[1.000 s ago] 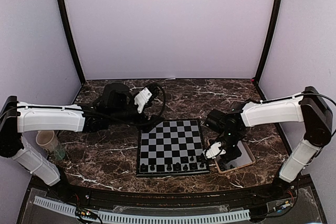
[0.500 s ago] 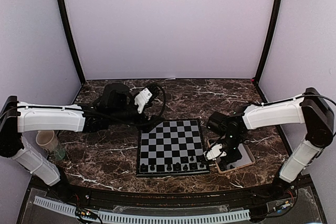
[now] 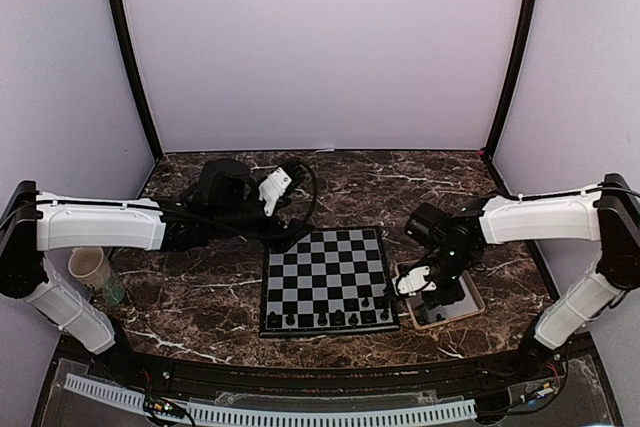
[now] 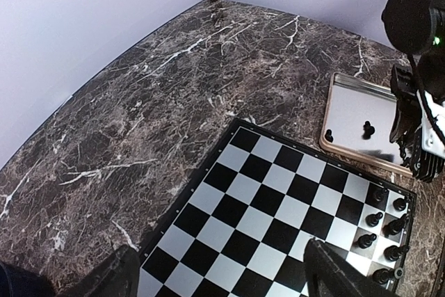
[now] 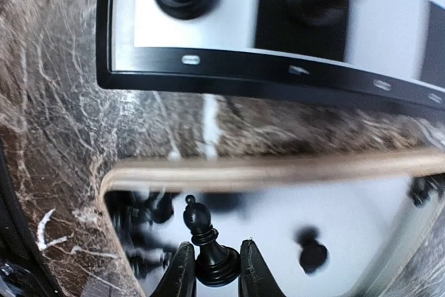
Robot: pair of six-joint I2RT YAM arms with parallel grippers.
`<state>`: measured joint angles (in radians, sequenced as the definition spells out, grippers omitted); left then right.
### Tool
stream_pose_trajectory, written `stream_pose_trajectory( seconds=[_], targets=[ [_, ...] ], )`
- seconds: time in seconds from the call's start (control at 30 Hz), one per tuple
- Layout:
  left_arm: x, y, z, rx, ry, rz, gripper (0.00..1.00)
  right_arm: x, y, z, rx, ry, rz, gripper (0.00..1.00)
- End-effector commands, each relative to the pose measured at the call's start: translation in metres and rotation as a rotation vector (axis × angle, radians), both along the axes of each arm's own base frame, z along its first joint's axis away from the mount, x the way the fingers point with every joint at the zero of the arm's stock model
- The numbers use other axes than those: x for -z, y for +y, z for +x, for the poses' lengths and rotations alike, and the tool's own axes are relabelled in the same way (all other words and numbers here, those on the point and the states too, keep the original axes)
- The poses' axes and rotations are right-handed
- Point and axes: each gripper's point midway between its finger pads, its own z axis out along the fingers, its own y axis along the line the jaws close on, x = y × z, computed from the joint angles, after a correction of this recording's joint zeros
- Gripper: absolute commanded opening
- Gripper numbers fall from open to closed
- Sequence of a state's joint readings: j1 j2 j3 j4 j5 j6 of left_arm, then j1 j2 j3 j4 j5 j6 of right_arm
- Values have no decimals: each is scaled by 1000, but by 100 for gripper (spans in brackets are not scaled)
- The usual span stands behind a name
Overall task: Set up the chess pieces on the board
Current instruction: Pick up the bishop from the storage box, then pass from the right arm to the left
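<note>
The board [image 3: 322, 265] lies at the table's middle, with several chess pieces [image 3: 330, 318] along its near edge and right corner [image 4: 386, 220]. In the right wrist view, my right gripper [image 5: 212, 263] is down in the tan-rimmed tray [image 5: 278, 170], shut on the base of a dark bishop-like piece [image 5: 207, 241]; both fingers [image 5: 182, 270] touch it. Another loose piece [image 5: 311, 250] lies blurred in the tray. My left gripper [image 4: 221, 248] hangs open and empty above the board's far left part [image 4: 264, 199].
The tray [image 3: 478, 299] sits just right of the board, under the right arm [image 3: 530, 217]. A pale cup [image 3: 92, 269] stands at the left beside the left arm. Black posts and pale walls close in the marble table.
My right gripper's fingers have closed in on the piece in the tray, and the right arm has shifted slightly right. The left arm has not moved.
</note>
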<state>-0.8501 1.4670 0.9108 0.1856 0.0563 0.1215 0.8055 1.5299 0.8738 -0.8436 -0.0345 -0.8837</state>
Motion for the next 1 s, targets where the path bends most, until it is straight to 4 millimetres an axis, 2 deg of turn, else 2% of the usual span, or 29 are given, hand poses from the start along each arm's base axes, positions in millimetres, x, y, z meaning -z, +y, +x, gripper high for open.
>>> stream_pose_trajectory(
  seconds=[0.0, 0.17, 0.33, 0.5, 0.67, 0.7, 0.97],
  targets=[
    [-18, -5, 10, -62, 24, -77, 81, -45, 17, 23, 128, -13, 184, 16],
    [-33, -19, -1, 1, 91, -164, 63, -90, 52, 56, 244, -62, 410, 16],
    [-51, -30, -10, 46, 155, -288, 59, -135, 96, 74, 279, -45, 642, 17],
    [-65, -40, -17, 80, 181, -461, 58, -147, 119, 83, 287, 33, 693, 16],
    [-55, -53, -12, 75, 259, -555, 54, -156, 132, 88, 308, 97, 723, 17],
    [-54, -57, -12, 84, 269, -566, 53, -149, 135, 90, 320, 120, 711, 16],
    [-40, -86, -23, 168, 342, -559, 51, -154, 142, 92, 343, 156, 733, 17]
  ],
)
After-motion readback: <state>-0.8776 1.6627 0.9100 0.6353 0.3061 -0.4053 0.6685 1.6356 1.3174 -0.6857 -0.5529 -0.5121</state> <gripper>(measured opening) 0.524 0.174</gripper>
